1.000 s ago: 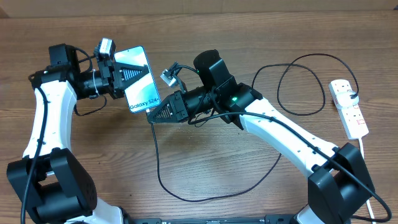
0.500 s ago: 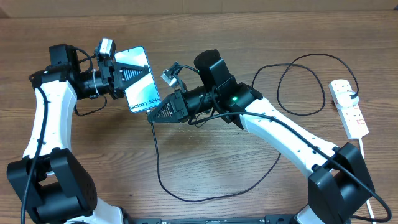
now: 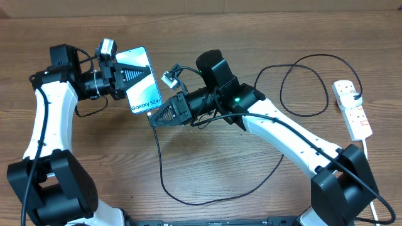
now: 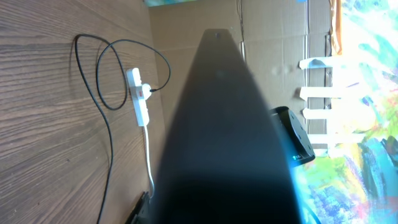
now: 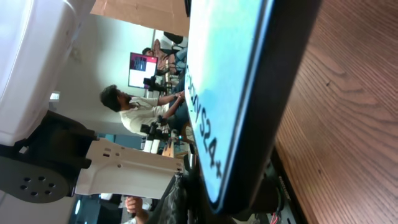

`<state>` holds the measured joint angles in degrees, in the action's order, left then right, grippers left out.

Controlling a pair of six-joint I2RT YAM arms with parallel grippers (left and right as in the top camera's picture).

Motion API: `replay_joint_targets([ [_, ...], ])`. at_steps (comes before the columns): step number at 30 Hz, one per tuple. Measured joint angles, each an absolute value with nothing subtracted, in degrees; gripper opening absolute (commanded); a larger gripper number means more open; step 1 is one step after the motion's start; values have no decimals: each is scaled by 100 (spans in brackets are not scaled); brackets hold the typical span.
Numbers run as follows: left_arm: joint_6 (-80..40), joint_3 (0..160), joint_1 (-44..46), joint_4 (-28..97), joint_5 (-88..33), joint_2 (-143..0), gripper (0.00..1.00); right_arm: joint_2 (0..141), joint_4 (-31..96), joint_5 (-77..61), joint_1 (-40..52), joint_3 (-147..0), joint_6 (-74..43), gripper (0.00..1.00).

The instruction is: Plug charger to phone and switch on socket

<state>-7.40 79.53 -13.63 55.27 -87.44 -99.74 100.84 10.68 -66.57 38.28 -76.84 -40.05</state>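
Item one, the left gripper point(image 3: 129, 76): jaws closed on the phone point(image 3: 144, 88), with one dark finger lying across the upper part of the light-blue screen. The handset is held clear of the table point(image 3: 220, 37), screen upward, its "Galaxy S24" end turned toward the other arm. Item two, the right gripper point(image 3: 155, 118): its tip is just beside that lettered short end, and its jaws are drawn together on the end of the charger point(image 3: 157, 164). The plug tip is hidden, and we cannot tell whether it meets the phone. In the right wrist view the lettered end of the phone point(image 5: 230, 93) fills the frame close up, with wood grain to its right. From the right gripper the black cable drops toward the near edge, curves under the right arm and rises into a wide loop on the far right. There it reaches the white plug point(image 3: 357, 96) seated in the socket point(image 3: 352, 110). The socket lies flat near the right edge, well apart from both grippers, and its white cord point(image 3: 372, 169) trails toward the near side. The left wrist view, largely blocked by a dark wedge, shows the same socket point(image 4: 138, 99) and cable loop on the boards. The surface is brown wood-grain planking. We note cardboard sheeting point(image 4: 273, 37) along the far side of the room, a brightly coloured panel point(image 4: 367, 124), and seated people point(image 5: 134, 112) by a lit screen.
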Motion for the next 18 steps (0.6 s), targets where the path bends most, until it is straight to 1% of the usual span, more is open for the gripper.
replay_joint_targets([
  [18,-867,7953,-1363,5555,-8744,-9974,4,10084,987,-6427,3828,-7684,-3957,4],
])
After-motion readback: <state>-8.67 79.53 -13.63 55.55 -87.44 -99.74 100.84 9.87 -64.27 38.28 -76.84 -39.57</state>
